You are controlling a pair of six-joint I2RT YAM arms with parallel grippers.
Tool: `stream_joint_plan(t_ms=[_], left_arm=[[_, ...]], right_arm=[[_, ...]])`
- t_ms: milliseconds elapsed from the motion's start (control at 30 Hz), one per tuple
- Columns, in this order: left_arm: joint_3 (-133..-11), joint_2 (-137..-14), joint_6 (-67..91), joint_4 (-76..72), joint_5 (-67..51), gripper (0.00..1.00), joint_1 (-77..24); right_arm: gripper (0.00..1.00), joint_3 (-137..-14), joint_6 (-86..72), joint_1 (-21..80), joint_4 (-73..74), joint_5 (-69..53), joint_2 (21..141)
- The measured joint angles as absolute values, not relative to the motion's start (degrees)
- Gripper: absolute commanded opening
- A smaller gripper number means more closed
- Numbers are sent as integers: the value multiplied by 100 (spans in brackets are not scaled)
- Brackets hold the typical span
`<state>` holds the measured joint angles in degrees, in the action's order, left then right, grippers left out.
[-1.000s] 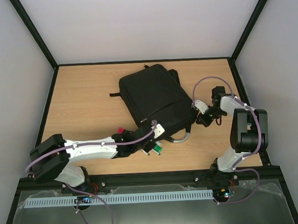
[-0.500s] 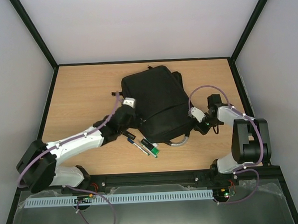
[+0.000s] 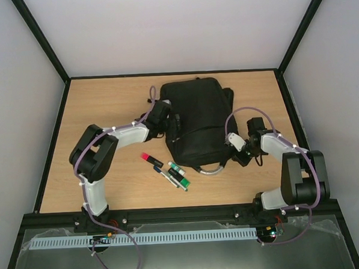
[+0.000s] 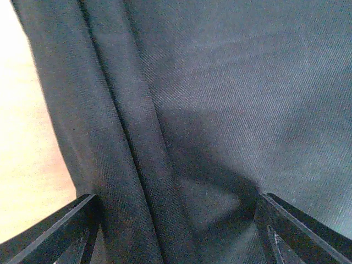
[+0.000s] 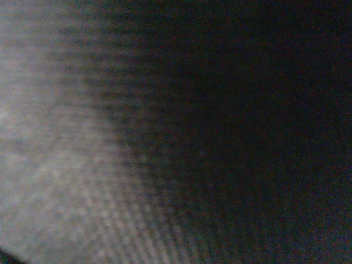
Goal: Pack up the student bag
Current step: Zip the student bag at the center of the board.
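Student bag [image 3: 200,118]: black, lying flat on the wooden table [image 3: 106,108], centre of the top view, slightly toward the upper half. Its grey loop handle [image 3: 210,169] sticks out at the lower edge. No open zip or pocket mouth can be made out from above, so what is inside cannot be told.

Outside the bag, on bare table just lower left of it:
- red-capped marker [image 3: 149,159]
- green-capped marker [image 3: 176,168]
- second green-capped marker [image 3: 183,182]
- a thin dark pen [image 3: 167,176] left of the two green ones

All four are loose on the wood, none inside the bag, none touching a gripper.

Left gripper [image 3: 172,127] is at the bag's left edge. In the left wrist view its fingers [image 4: 77,220] stand wide apart in the bottom corners, over a fold of black fabric [image 4: 181,126], with a strip of table at the left edge. Nothing is pinched.

Right gripper [image 3: 236,157] is against the bag's lower-right edge, fingers together. The right wrist view is filled with blurred dark fabric [image 5: 231,132]. Cannot tell whether any cloth is caught between the fingers.
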<state>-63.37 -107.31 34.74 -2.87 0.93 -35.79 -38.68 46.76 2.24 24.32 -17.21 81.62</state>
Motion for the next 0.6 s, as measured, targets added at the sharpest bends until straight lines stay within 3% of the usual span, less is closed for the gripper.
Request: stream_joint_plan(t_ms=[233, 400, 433, 500, 600], left_arm=[[-7358, -11264, 3017, -270, 187, 76, -3559], [-6366, -10077, 2449, -370, 626, 76, -3935], [-6047, -9677, 2244, -405, 690, 74, -4152], [-5642, -9019, 1758, -478, 692, 60, -4748], [-5651, -8788, 996, -478, 429, 55, -5537]], right_arm=[[1, -3760, 4554, 233, 2550, -1761, 8020], [1, -3710, 4497, 239, 2541, -1800, 7931], [1, -3701, 4477, 239, 2543, -1813, 7900], [1, -3699, 4451, 239, 2543, -1831, 7859], [1, -3699, 4427, 239, 2547, -1846, 7808]])
